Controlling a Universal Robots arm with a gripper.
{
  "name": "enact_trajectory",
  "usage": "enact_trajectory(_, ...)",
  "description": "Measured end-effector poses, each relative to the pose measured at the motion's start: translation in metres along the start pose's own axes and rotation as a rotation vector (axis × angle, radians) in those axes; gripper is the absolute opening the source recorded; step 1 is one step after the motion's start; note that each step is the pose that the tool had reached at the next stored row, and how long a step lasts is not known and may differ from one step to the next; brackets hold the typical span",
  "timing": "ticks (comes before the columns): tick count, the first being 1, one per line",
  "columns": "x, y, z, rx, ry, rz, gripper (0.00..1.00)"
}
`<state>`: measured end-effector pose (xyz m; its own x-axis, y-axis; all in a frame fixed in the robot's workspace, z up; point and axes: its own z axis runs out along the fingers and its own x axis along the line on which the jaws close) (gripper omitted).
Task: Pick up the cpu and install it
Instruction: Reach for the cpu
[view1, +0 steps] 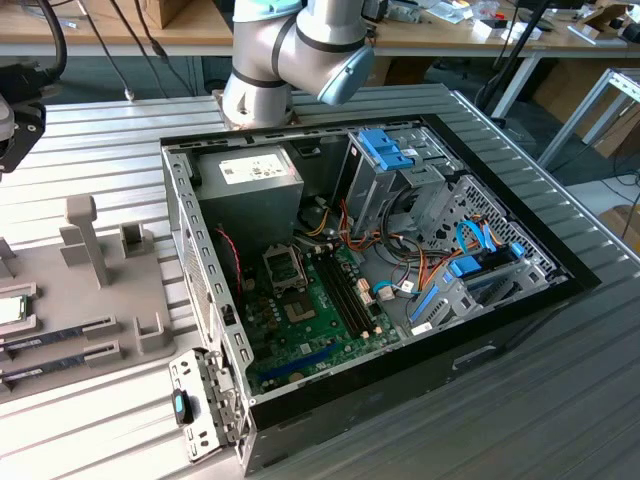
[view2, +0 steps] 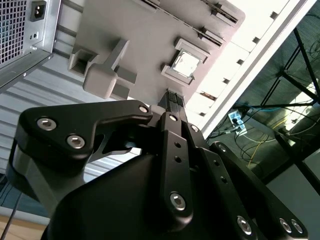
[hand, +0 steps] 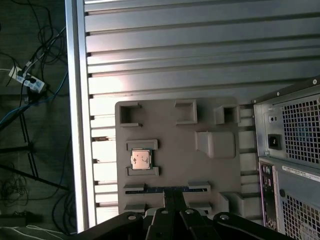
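Ribbed metal surface carrying an open computer case, with a grey fixture tray beside it.
Motherboard lies exposed in the case. Tool hangs over the tray in the second wrist view. Its fingers look pressed together and hold nothing, though its own body partly hides them. cpu sits flat in a tray holder, silver top up, apart from the tool and outside the case.
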<state>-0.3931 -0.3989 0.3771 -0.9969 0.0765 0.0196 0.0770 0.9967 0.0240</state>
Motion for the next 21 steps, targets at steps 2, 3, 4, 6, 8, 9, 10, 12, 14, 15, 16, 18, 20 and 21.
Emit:
enact_trajectory(2, 0.0001, 0.0, 0.0007, 0.0, 0.0001, 0.0, 0.11)
enact_trajectory(3, 0.0001, 0.0, 0.001, 0.0, 0.0, 0.0, 0.11)
enact_trajectory(4, 0.0001, 0.0, 0.0012, 0.0, 0.0, 0.0, 0.11)
enact_trajectory(6, 0.0001, -0.0001, 0.0021, 0.0, 0.0, 0.0, 0.11)
enact_trajectory(8, 0.0002, -0.0001, 0.0028, 0.0, 0.0, 0.0, 0.11)
enact_trajectory(9, 0.0002, -0.0001, 0.0031, 0.0, 0.0, 0.0, 0.11)
enact_trajectory(10, 0.0003, -0.0001, 0.0033, 0.0, 0.0, 0.0, 0.11)
enact_trajectory(12, 0.0005, -0.0001, 0.0039, -0.0001, 0.0, 0.0, 0.11)
enact_trajectory(14, 0.0007, -0.0002, 0.0045, 0.0, 0.0, 0.0, 0.11)
enact_trajectory(15, 0.0008, -0.0002, 0.0049, 0.0, 0.0, 0.0, 0.11)
enact_trajectory(16, 0.0009, -0.0002, 0.0051, 0.0, 0.0, 0.0, 0.11)
enact_trajectory(18, 0.001, -0.0002, 0.0057, -0.0001, 0.0, 0.0, 0.11)
enact_trajectory(20, 0.0011, -0.0003, 0.0062, 0.0, 0.0, 0.0, 0.11)
enact_trajectory(21, 0.0012, -0.0002, 0.0064, 0.0, 0.0, 0.0, 0.11)
